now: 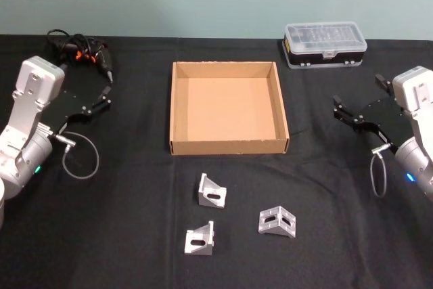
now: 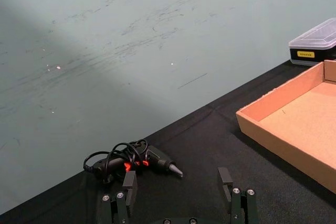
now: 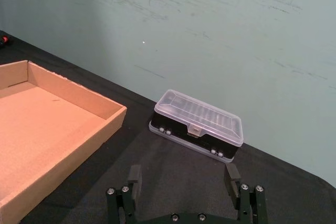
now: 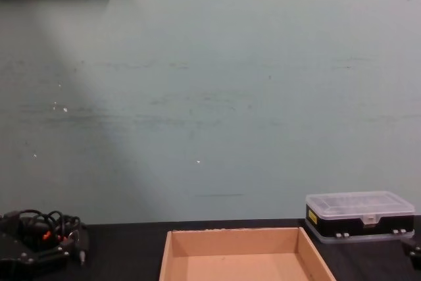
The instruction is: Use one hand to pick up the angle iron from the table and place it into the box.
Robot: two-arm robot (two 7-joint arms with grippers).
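Left claw (image 2: 177,183) and right claw (image 3: 182,174) are hanging wide open and empty, either side of the box (image 1: 229,145).
Head view is showing you three angle irons (image 1: 212,191) lying on the tabletop (image 1: 135,235) before the box; chest view, a cable tangle (image 4: 39,225) and lidded case (image 4: 360,215) behind.

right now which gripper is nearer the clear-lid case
Right. The right gripper is just in front of the clear-lid case, on the robot's side; the left gripper is far off to the case's left, past the box.

The angle irons (image 1: 212,191) are silvery-grey, the box (image 1: 229,145) tan, the table (image 1: 122,235) matte black
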